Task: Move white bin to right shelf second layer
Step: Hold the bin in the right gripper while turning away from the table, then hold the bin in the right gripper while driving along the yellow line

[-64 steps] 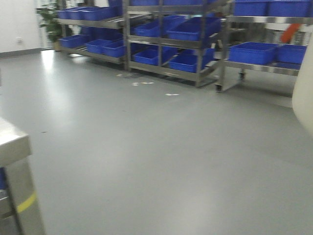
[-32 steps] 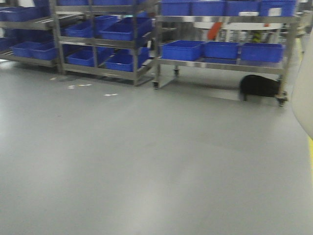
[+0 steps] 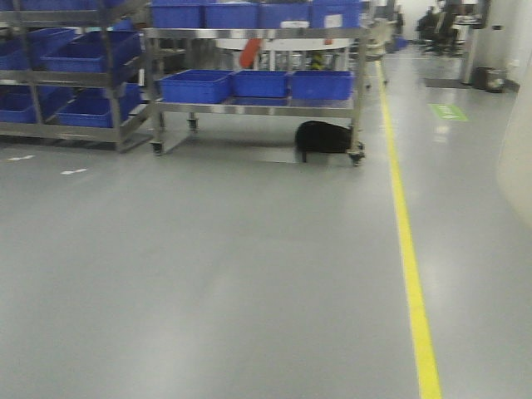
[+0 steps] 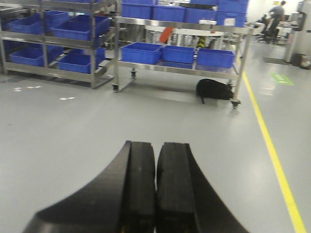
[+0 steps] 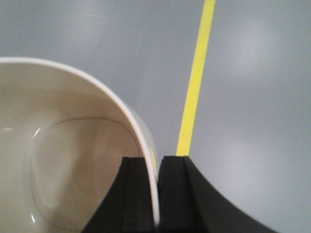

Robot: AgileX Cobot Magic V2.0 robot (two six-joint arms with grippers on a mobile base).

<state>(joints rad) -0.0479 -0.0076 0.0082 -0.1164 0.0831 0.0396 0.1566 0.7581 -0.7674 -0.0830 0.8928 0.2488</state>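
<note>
The white bin (image 5: 73,160) is a cream glossy tub, held in the air above the grey floor. My right gripper (image 5: 156,162) is shut on its rim, one finger inside and one outside the wall. A strip of the bin also shows at the right edge of the front view (image 3: 517,158). My left gripper (image 4: 156,148) is shut and empty, pointing at the racks. The right shelf (image 3: 258,106) is a wheeled steel rack far ahead; the tier under its top one has a flat steel front rail and holds three blue crates (image 3: 262,83).
More steel racks (image 3: 75,75) with blue crates stand at the left. A black object (image 3: 322,137) lies under the right rack. A yellow line (image 3: 407,249) runs along the grey floor. People sit far back at the right (image 3: 432,21).
The front view has swung to the right: the racks slid left, and the yellow line and far aisle came into view. The bin stays at the right edge.
</note>
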